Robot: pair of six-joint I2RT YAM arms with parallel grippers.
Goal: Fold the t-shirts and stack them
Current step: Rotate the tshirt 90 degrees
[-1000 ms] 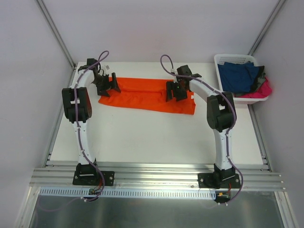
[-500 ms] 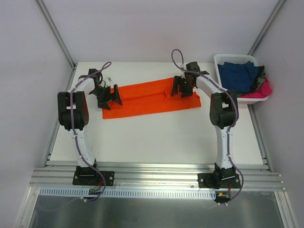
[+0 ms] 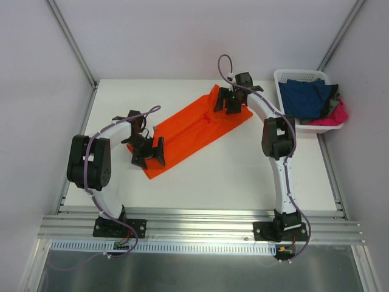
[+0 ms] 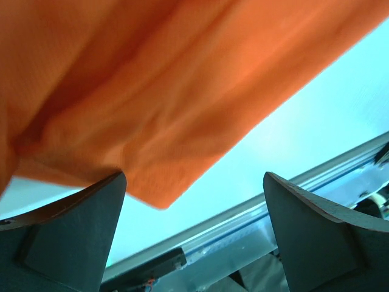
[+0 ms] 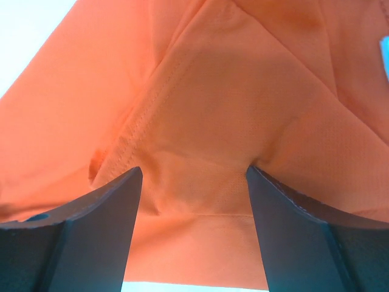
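Orange t-shirt (image 3: 194, 129) is lying as a long narrow strip, running on a slant across the table (image 3: 243, 176). Cloth is showing plain, bright and fine-knit, with a stitched hem and soft creases running along its length.

Left gripper (image 3: 149, 154) is sitting at the strip's near-left end. Its fingers (image 4: 73, 237) are standing spread wide, released, with nothing pinched. In the left wrist view a rounded corner of the hem is showing between the two fingertips. The cloth edge is meeting the tip of the finger on that view's left. The other finger is standing apart from the cloth, with bare table beyond it.

Between the two grippers the strip is lying flat on the table, one lengthwise fold ridge showing.

Right gripper (image 3: 227, 103) is sitting over the strip's far-right end. Its own fingers are standing apart, not clenched. Orange cloth is filling the whole gap between them and spreading beyond both tips. A double-stitched seam is running diagonally away from the fingertip on the wrist view's left. Cannot tell whether the tips are pressing into the cloth.

Right of those fingers, a white slotted basket (image 3: 293, 75) is standing at the table's far-right corner. It is holding a navy blue t-shirt (image 3: 304, 97) and a hot pink t-shirt (image 3: 340, 115), which is spilling over its rim.

Surface is showing white and matt. Pale grey walls (image 3: 182, 36) are enclosing the table, and aluminium rails (image 3: 200, 228) are running along the near edge.
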